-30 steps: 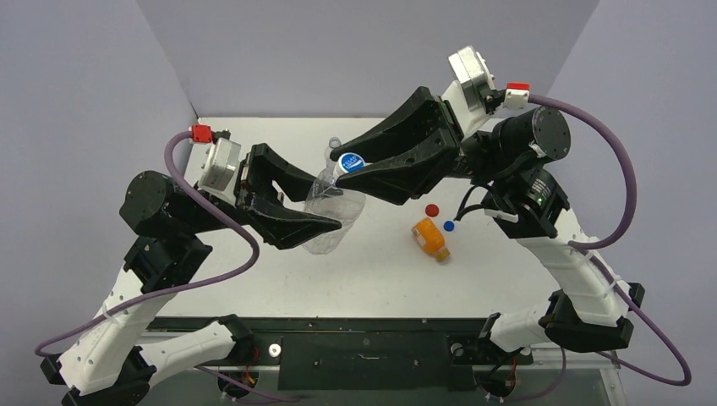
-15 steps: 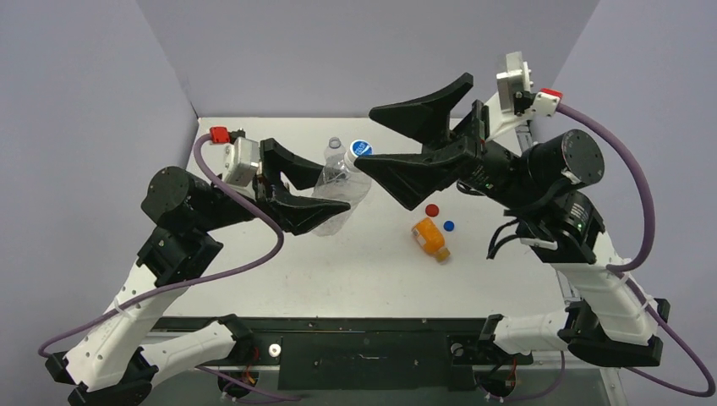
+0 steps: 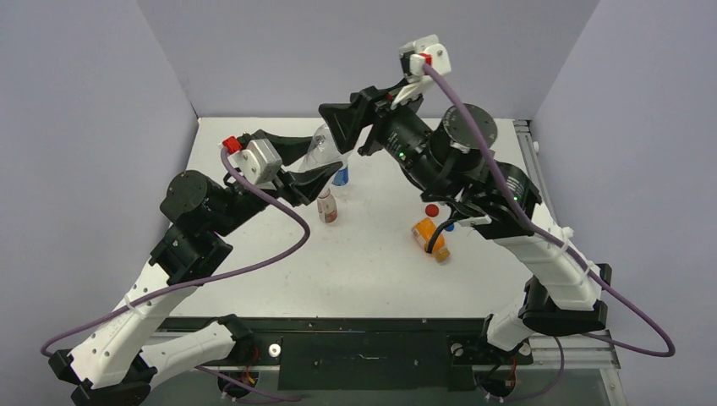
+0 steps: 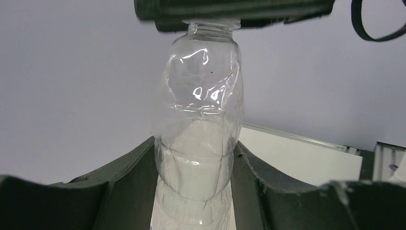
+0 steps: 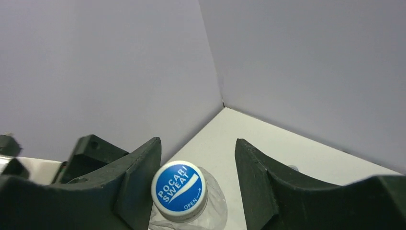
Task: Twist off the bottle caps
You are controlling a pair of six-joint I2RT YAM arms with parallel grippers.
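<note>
Since the clear bottle (image 4: 198, 124) clamped low in the left pincer (image 4: 196, 146) looks empty and crushable, I'd only grab the stiff blue cap (image 5: 179, 190) on top of it, ungripped between the half-open jaws of the right pincer (image 5: 197, 143).

The left arm (image 3: 139, 309) and right arm (image 3: 554, 262) are wearing white shells on their lower links and round black housings at the joints. A purple cable (image 3: 302, 233) is trailing from each wrist's red connector (image 3: 229, 144). The wedge-shaped fingers (image 4: 129, 182) are showing dark matte plastic. Green lights (image 3: 400, 155) are dotting the right arm.
</note>
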